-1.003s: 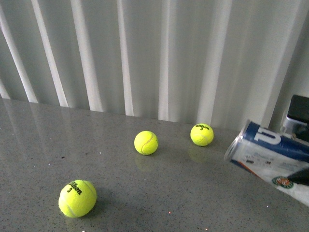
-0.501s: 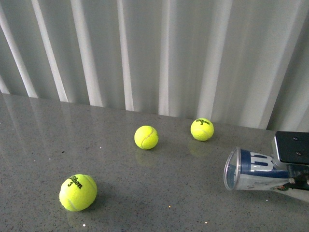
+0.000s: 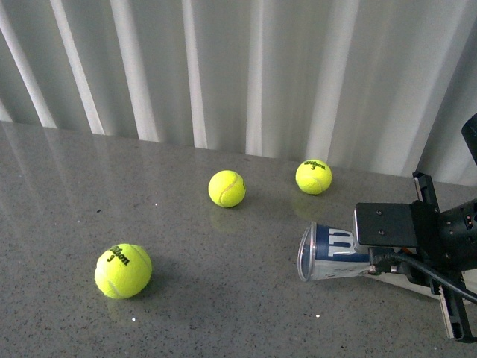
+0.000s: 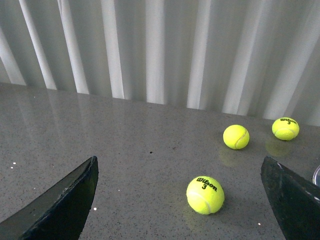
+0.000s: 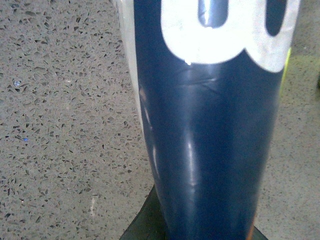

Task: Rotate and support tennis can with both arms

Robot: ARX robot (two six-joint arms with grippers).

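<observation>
Hanging wide-spread w/ nothing between its fingers, the left gripper (image 4: 178, 160) is facing the nearest yellow ball (image 4: 205, 195). Further right, the tennis can (image 3: 332, 253) is lying sideways, low at the table (image 3: 223, 321); can't tell if touching. Its long axis is running left-right, open mouth pointing left. The right gripper (image 3: 428, 257) is apparently pinching the can's body behind the label, so the right arm is nearer. The left arm is likely needing to reach rightward to that mouth end

We logged three yellow balls on grey speckled tabletop (image 3: 223, 306): near ball (image 3: 123, 271) marked Wilson 3, middle ball (image 3: 226, 188), far ball (image 3: 313, 177) nearest white pleated curtain (image 3: 223, 67).
</observation>
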